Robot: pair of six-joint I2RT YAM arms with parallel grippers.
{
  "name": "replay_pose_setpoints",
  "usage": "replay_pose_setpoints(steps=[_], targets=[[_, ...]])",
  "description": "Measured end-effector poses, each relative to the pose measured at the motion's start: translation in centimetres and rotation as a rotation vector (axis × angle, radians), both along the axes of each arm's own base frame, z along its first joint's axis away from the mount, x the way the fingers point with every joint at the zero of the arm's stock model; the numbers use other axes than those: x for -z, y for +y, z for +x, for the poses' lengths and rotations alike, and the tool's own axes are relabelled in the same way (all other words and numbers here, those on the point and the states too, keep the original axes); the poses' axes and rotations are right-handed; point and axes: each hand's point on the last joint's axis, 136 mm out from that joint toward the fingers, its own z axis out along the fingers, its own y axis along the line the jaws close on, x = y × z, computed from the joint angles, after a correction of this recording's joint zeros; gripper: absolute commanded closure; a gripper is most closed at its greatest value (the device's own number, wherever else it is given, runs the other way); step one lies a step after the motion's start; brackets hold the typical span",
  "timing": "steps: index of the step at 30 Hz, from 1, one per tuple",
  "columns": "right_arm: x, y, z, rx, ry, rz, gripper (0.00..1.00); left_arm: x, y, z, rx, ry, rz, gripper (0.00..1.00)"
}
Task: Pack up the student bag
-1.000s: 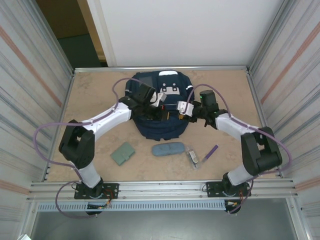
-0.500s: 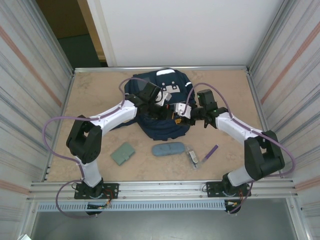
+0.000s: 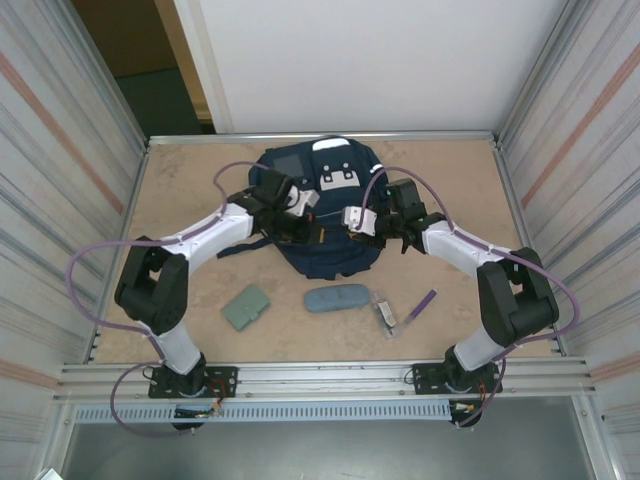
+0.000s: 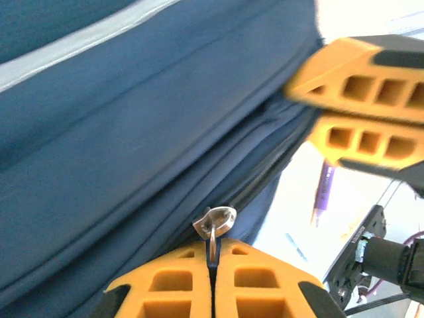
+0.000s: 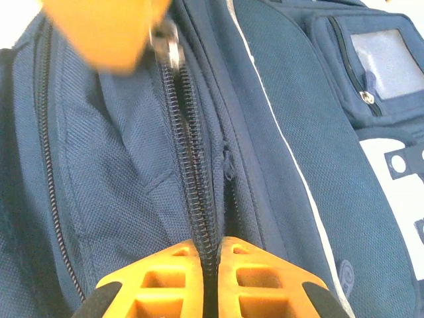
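The student bag (image 3: 325, 250), a navy backpack with white patches, lies at the back middle of the table with both grippers on it. In the left wrist view my left gripper (image 4: 213, 246) is shut on the metal zipper pull (image 4: 215, 222) of the bag (image 4: 132, 132). My right gripper's orange fingers (image 4: 358, 86) hover close by at the upper right. In the right wrist view my right gripper (image 5: 211, 250) is shut on the zipper seam (image 5: 192, 165) of the bag (image 5: 298, 132). From above, the left gripper (image 3: 313, 232) and right gripper (image 3: 352, 222) nearly face each other.
In front of the bag lie a green flat case (image 3: 246, 306), a blue-grey oval case (image 3: 336, 298), a clear packet (image 3: 385, 312) and a purple pen (image 3: 420, 305). Corrugated walls close in on both sides of the table.
My right gripper has closed on the bag's zipper seam. The left arm has drawn back to the left with the zipper pull still held, and the bag has shifted a little.
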Motion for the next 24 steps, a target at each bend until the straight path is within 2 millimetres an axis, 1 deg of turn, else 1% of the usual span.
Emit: replay_pose_setpoints(steps=[3,5,7,8,11,13,14,15,17,19,21,22,24], targets=[[-0.1,-0.7,0.6,0.021,-0.010,0.001,1.00,0.4,2.2,0.5,-0.024,0.003,0.032,1.00],[-0.1,-1.0,0.9,0.031,-0.011,0.002,0.99,0.9,3.0,0.4,-0.027,0.009,0.051,1.00],[-0.1,-1.3,1.0,0.036,-0.009,0.003,0.90,1.2,3.1,0.2,-0.018,0.011,0.058,1.00],[-0.1,-1.3,1.0,0.037,-0.007,0.005,0.83,1.2,3.0,0.0,-0.009,0.010,0.060,1.00],[-0.1,-1.5,0.8,0.046,0.007,0.016,0.69,1.0,1.7,-0.8,0.034,-0.005,0.067,1.00],[-0.2,-1.6,-0.1,0.047,0.018,0.037,0.63,0.3,0.2,-1.2,0.071,-0.032,0.069,1.00],[-0.5,-1.7,-0.7,0.046,0.019,0.048,0.60,-0.3,-0.8,-1.4,0.092,-0.049,0.062,1.00],[-1.1,-1.6,-1.3,0.047,0.015,0.059,0.54,-1.0,-1.7,-1.5,0.112,-0.067,0.052,1.00],[-2.6,-1.3,-2.1,0.036,-0.012,0.086,0.47,-2.2,-3.3,-1.6,0.141,-0.100,0.030,1.00],[-4.4,-0.5,-2.8,0.008,-0.051,0.118,0.45,-3.3,-4.5,-1.6,0.163,-0.125,0.011,1.00],[-5.4,0.3,-3.0,-0.014,-0.085,0.134,0.45,-3.9,-5.4,-1.6,0.179,-0.140,-0.007,1.00],[-5.4,0.6,-3.1,-0.022,-0.090,0.136,0.45,-4.1,-5.7,-1.6,0.184,-0.143,-0.013,1.00],[-4.7,1.1,-3.1,-0.028,-0.083,0.119,0.46,-4.1,-6.0,-1.5,0.189,-0.144,-0.024,1.00]])
